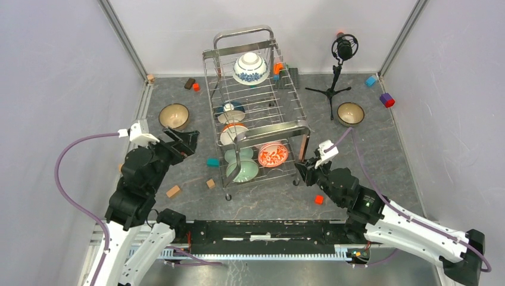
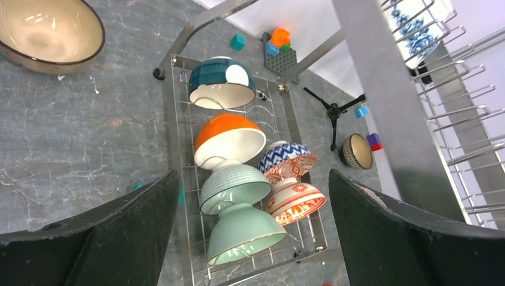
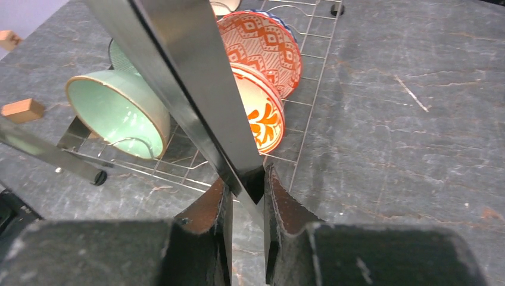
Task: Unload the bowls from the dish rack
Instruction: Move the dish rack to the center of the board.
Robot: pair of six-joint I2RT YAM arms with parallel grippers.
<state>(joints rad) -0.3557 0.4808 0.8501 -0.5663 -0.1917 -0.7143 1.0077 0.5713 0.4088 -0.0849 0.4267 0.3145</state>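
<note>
The steel dish rack (image 1: 256, 44) stands mid-table. A blue-and-white bowl (image 1: 249, 68) rests on its upper tier. The lower tier holds a teal bowl (image 2: 220, 80), an orange bowl (image 2: 229, 137), two pale green bowls (image 2: 244, 229) and red-and-white patterned bowls (image 2: 296, 199), all on edge. Two brown bowls sit on the table, one left (image 1: 174, 115) and one right (image 1: 351, 112) of the rack. My left gripper (image 1: 189, 143) hovers left of the rack, wide open and empty. My right gripper (image 3: 245, 179) is closed narrowly around the rack's front right post (image 3: 178, 71).
A black microphone tripod (image 1: 336, 77) stands right of the rack. Small blocks lie scattered: red (image 1: 319, 199) by my right arm, wooden (image 1: 173, 191) and teal (image 1: 212, 162) left of the rack, blue (image 1: 370, 80) and purple (image 1: 387, 99) at the far right. Walls enclose the table.
</note>
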